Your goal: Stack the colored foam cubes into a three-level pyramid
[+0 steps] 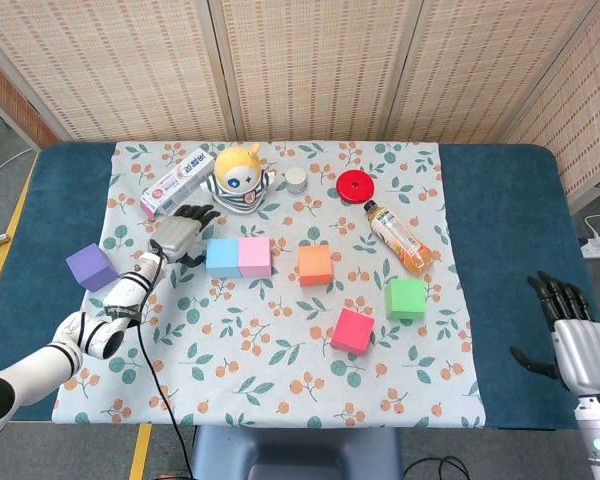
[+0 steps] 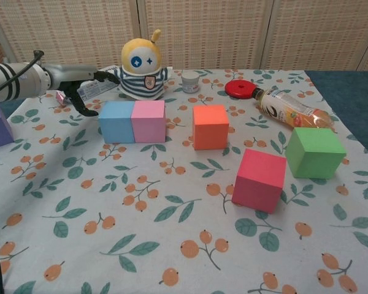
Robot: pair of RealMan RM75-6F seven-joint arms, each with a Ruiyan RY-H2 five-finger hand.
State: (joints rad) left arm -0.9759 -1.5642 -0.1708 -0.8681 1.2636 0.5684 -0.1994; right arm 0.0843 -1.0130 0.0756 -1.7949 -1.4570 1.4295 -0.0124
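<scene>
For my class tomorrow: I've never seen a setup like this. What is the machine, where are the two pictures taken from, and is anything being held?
It is a two-armed robot with finger-bearing hands. One picture looks down from its head, the other looks forward from its chest. On the floral tablecloth lie foam cubes: blue touching pink, orange, red, green, purple. The left robot hand hovers open beside the blue cube. The right robot hand waits open, off the cloth. Nothing is held.
</scene>
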